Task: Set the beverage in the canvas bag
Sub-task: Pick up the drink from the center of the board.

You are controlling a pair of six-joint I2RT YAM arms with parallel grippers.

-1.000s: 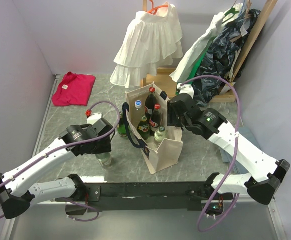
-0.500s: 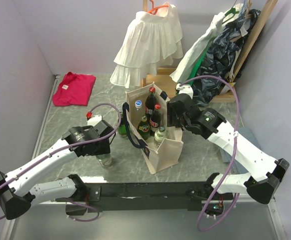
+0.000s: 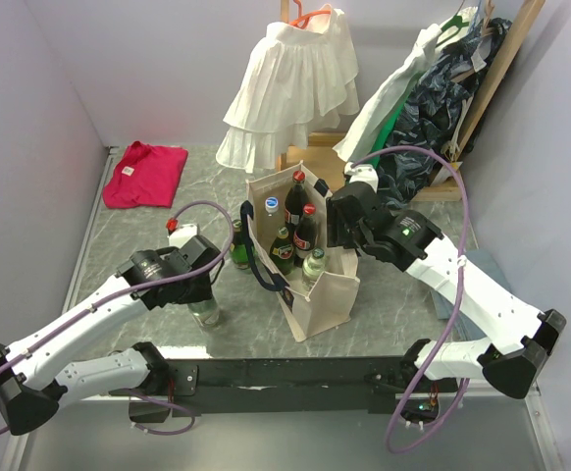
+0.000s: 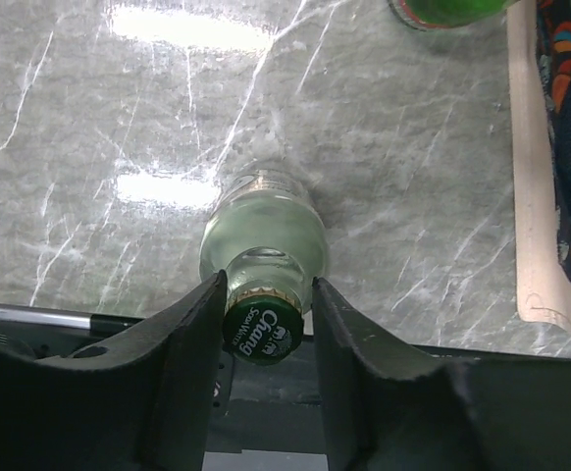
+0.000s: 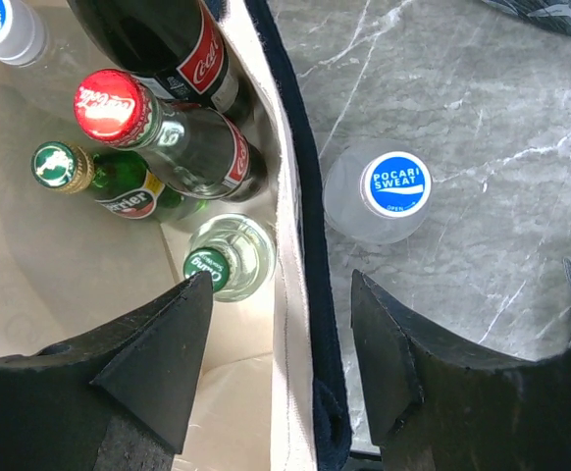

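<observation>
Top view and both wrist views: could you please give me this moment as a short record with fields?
bag: upright, open, five bottles inside
clear bottle: upright on table, outside bag
left gripper: fingers either side of that bottle's cap; grip unclear
right gripper: open, straddling the bag's wall, holding nothing
Pocari bottle: on table, just outside bag
green bottle: on table, on the bag's left-arm side
</observation>
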